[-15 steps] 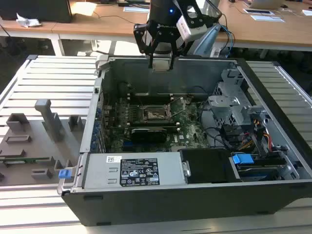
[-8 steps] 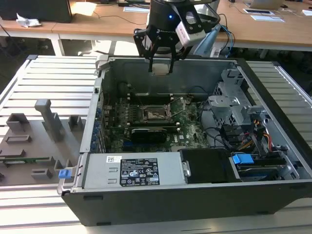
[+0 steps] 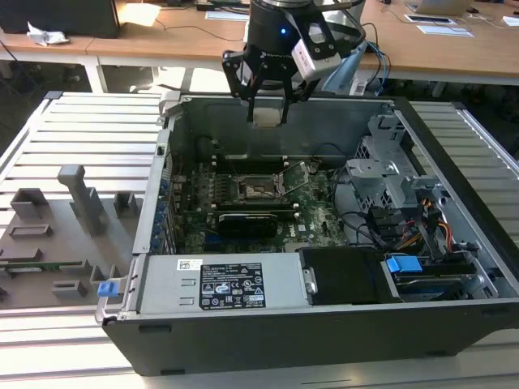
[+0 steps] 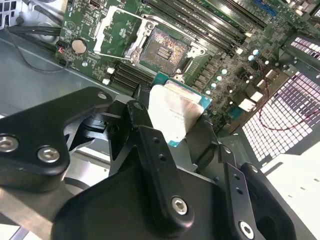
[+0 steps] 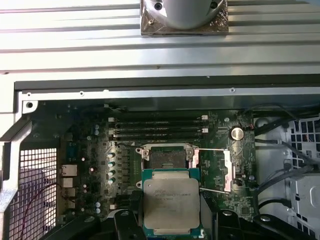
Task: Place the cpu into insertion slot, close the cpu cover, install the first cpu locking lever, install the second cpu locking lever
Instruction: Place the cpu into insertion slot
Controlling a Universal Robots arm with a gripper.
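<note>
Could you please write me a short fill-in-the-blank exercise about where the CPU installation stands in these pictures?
1. The gripper is shut on the ____, held in the air over the motherboard.
2. The insertion slot is ____, with its dark recessed centre bare.
3. The cpu cover is swung ____, not lying down over the slot.

Missing words: cpu; empty; open.

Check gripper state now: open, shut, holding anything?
Gripper: shut on the cpu, held above the open case; the insertion slot is empty.
</note>
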